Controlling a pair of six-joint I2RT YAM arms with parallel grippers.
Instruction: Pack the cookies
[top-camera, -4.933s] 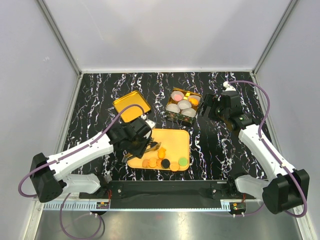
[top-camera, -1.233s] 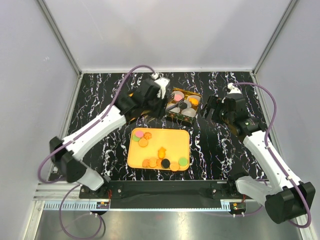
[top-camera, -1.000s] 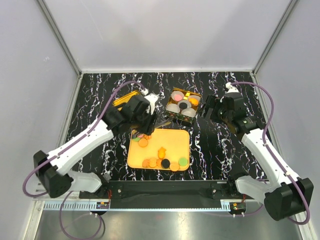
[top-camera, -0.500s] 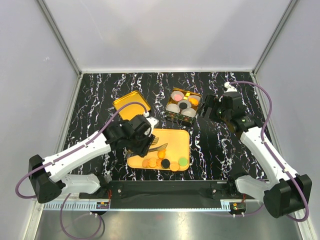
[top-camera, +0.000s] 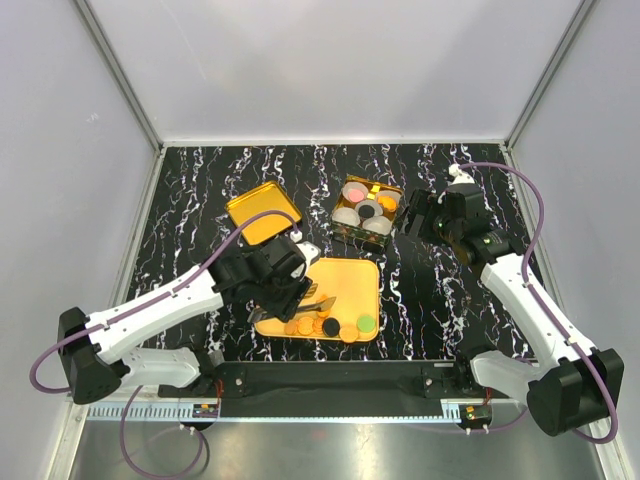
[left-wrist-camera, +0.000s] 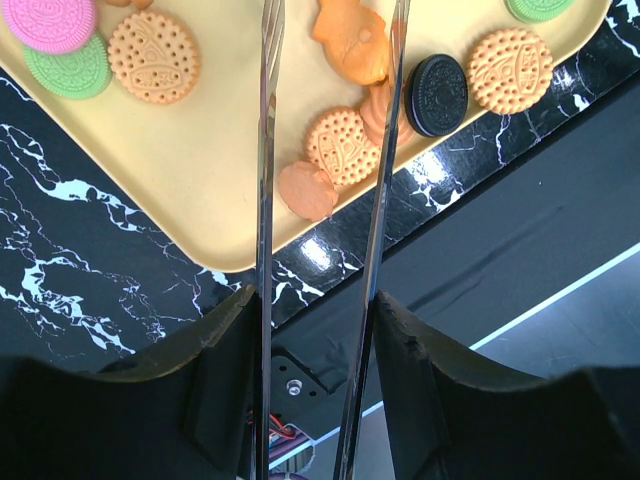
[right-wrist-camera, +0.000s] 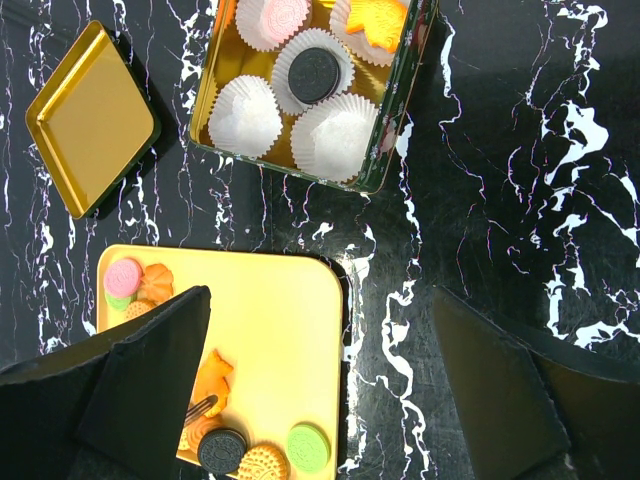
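**Cookie packing, pick stage.** The left gripper (left-wrist-camera: 315, 305) is clamped on a pair of metal tongs (left-wrist-camera: 265, 150), whose tines stand apart above the near edge of the yellow tray (left-wrist-camera: 200, 190); the right gripper (right-wrist-camera: 320, 300) hangs with its jaws spread wide and empty, near the tin (right-wrist-camera: 398, 120), touching nothing. Most of the cookies (left-wrist-camera: 153, 57) lie loose on the tray, a cluster along its near rim and a few at its far left corner; three sit in paper cups (right-wrist-camera: 245, 115) inside the tin, two cups are unfilled, and the gold lid (right-wrist-camera: 90, 120) lies apart on the marbled table (right-wrist-camera: 500, 150). We judge the step in hand to be the choice of the next cookie. A round biscuit (left-wrist-camera: 340, 145) lies between the tines, close against other orange pieces; we advise lowering the tines until they flank that biscuit alone, closing gently on its edge so that it neither cracks nor skids, and lifting straight up before travelling to an unfilled cup; a squeeze that catches two cookies risks dropping one on the way.
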